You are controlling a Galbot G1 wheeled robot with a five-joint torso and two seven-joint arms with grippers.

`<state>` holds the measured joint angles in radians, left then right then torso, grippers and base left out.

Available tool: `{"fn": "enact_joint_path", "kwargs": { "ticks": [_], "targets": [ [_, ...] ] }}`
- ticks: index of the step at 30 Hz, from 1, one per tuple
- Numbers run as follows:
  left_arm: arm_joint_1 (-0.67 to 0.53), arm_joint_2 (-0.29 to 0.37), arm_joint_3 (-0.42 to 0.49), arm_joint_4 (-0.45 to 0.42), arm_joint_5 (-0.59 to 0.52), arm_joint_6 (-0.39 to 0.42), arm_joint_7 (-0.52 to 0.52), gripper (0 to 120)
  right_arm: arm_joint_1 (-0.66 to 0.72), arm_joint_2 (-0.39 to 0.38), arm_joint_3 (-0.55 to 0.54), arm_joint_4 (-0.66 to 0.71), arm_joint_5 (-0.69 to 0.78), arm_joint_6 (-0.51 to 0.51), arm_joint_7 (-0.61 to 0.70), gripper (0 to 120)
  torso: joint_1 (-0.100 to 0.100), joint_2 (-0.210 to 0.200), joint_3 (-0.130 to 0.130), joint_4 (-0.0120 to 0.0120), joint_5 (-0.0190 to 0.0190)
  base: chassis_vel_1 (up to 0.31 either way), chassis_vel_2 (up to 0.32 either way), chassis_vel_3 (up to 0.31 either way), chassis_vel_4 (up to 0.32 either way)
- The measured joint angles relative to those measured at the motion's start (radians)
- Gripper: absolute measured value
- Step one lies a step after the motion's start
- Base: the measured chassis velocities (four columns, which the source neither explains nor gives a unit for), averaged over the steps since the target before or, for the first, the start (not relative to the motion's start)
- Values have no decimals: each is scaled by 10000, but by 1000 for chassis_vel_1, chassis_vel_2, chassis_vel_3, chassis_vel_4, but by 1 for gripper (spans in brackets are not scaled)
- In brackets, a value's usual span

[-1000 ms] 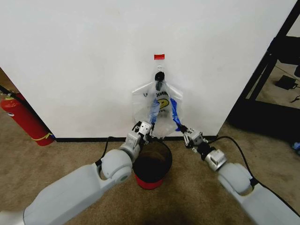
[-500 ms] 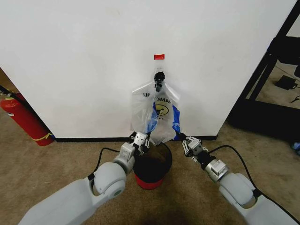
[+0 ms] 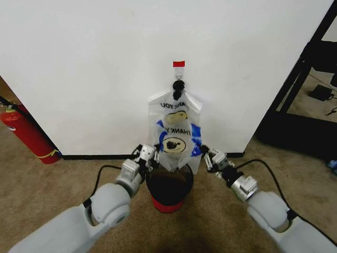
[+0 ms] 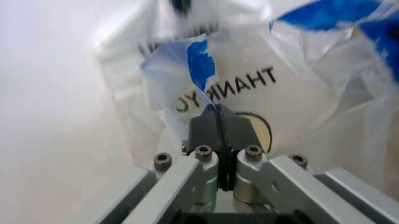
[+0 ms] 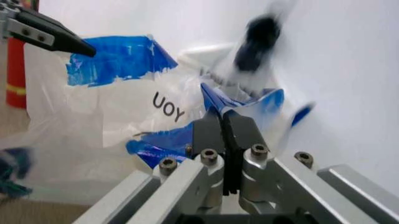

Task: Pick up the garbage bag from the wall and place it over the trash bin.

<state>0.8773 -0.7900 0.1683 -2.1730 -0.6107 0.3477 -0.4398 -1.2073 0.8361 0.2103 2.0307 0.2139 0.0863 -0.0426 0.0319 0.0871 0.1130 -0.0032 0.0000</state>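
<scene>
The garbage bag (image 3: 175, 141), see-through with a yellow smiley face, black lettering and blue marks, is stretched between my two grippers just above the trash bin (image 3: 188, 182), a round black basket on a red base. To the bin's left, my left gripper (image 3: 151, 154) is shut on one edge of the bag. Up close, the left gripper (image 4: 217, 108) pinches a blue-marked edge of the bag (image 4: 293, 98). On the bin's right side, my right gripper (image 3: 205, 154) holds the opposite edge. The right wrist view has that gripper (image 5: 222, 113) clamped on blue-marked plastic of the bag (image 5: 74, 112).
A flat bunch of like bags (image 3: 175, 107) hangs from a black tie under red tape (image 3: 179, 64) on the white wall. A red fire extinguisher (image 3: 26, 132) leans at the left. A black rack (image 3: 308, 79) stands at the right. Brown carpet surrounds the bin.
Both grippers have moved a little higher and farther apart, the left one going left. The bag has been spread wide, so its smiley face now hangs just above the bin.
</scene>
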Motion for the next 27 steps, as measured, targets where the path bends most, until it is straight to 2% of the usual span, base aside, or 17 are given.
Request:
{"fn": "enact_joint_path", "kwargs": {
  "ticks": [4,7,11,19,22,27],
  "targets": [
    [-83,141,-429,-616,-289,67,-29,0,211,-270,157,595,640,-314,236,0,0,-1,0,0,-1,0,0,0,0],
    [-346,425,-1068,-1518,-976,227,-171,0,535,-602,343,1439,1473,-808,580,0,0,-2,0,1,0,0,0,0,0],
    [-653,694,-1534,-2170,-1678,368,-352,0,867,-850,406,2215,2480,-1297,895,0,0,-1,0,1,-1,0,0,0,0],
    [-586,604,-1635,-2318,-1889,521,-470,0,1259,-883,301,2540,3156,-1672,1118,0,1,-1,0,1,-1,0,0,0,0],
    [-365,363,-1670,-2293,-2059,623,-635,0,1206,-775,227,2493,3187,-1723,1154,0,1,-1,-1,1,0,0,0,0,0],
    [177,-47,-1758,-1879,-1736,414,-596,0,896,-334,-28,2119,2879,-1628,1109,0,1,-2,0,0,-2,0,0,0,0]
  ]
}}
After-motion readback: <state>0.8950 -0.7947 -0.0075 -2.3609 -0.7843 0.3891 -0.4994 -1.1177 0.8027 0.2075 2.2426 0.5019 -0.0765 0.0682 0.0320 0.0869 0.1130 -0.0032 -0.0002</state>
